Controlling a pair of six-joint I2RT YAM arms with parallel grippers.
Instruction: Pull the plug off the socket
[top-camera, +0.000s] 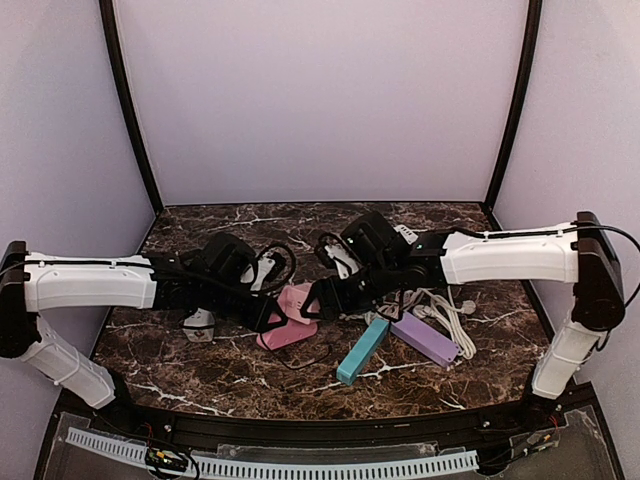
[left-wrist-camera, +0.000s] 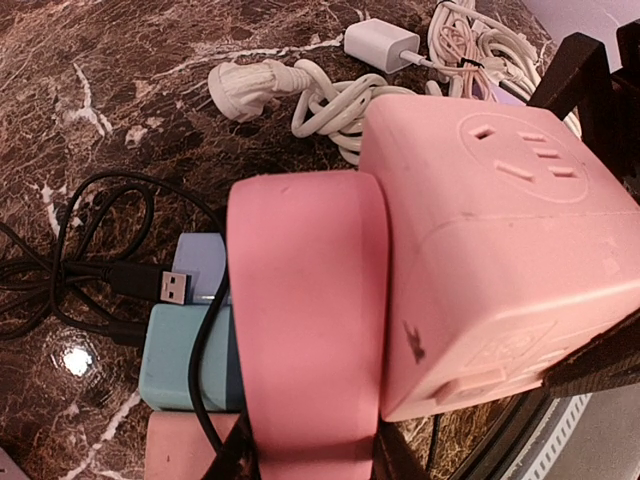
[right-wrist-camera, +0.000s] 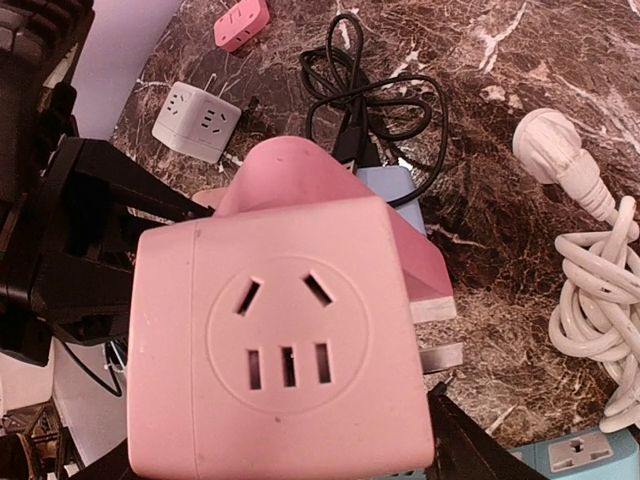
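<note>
The cube plug (top-camera: 298, 298) sits in the middle of the bench (top-camera: 200, 372), joined to the socket strip (top-camera: 285, 334) at its 7 o'clock. A power strip (top-camera: 362, 351) lies at 4 o'clock, with a second strip (top-camera: 425, 338) beside it at 3 o'clock and the coiled cord (top-camera: 452, 315) behind both. A small cube adapter (top-camera: 200, 326) lies at 9 o'clock.

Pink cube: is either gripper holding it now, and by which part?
Left gripper clamps the pink base in front of it, across its sides. Right gripper straddles the pink cube on opposite faces; whether it grips cannot be told.

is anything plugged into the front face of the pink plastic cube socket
No, every slot in the front face of the pink plastic cube socket stands empty in the right wrist view.
</note>
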